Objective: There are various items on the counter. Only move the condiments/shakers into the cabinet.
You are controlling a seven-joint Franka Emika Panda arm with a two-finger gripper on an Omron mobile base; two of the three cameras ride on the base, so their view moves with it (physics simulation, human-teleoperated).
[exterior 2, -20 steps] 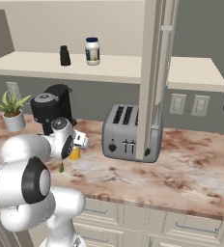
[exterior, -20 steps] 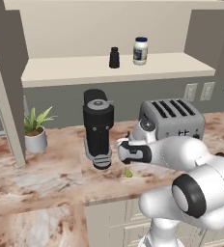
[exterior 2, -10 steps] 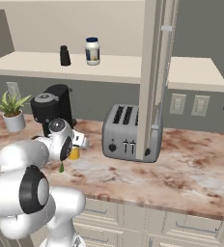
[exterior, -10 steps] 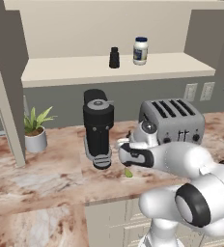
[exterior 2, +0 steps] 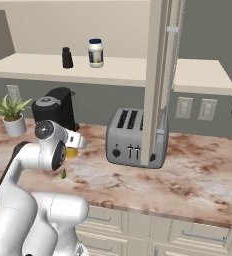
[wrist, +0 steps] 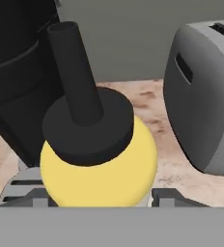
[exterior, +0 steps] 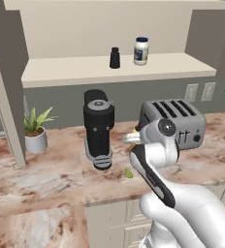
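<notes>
Basically mid-transfer, last condiment in hand.
Gripper: gripper (wrist: 99,198) reads as clamped on the yellow squeeze bottle (wrist: 98,164); the body fills the gap between the two dark finger tips (wrist: 34,197), nozzle pointing up.
Bottle location: low over the counter (exterior: 46,184), between the black coffee machine (exterior: 99,128) and the silver toaster (exterior: 175,121); whether its base touches the stone, cannot tell.
Why held there: my guess, grabbed around the body so the nozzle stays free and it can be set upright on the shelf.
Already stored: white jar with dark blue lid (exterior: 141,51) and short black shaker (exterior: 115,57) stand upright, near each other, on the cabinet (exterior: 119,68) shelf board, toward the right; they leave bare board on the left.
Not to move: coffee machine, toaster, potted plant (exterior: 35,131) far left, tiny green piece (exterior: 129,173) on the counter near the arm.
Remaining: lift the bottle clear of the coffee machine top, then up onto the shelf.
Risk: tight gap between the two appliances, so the bottle could clip either one.
</notes>
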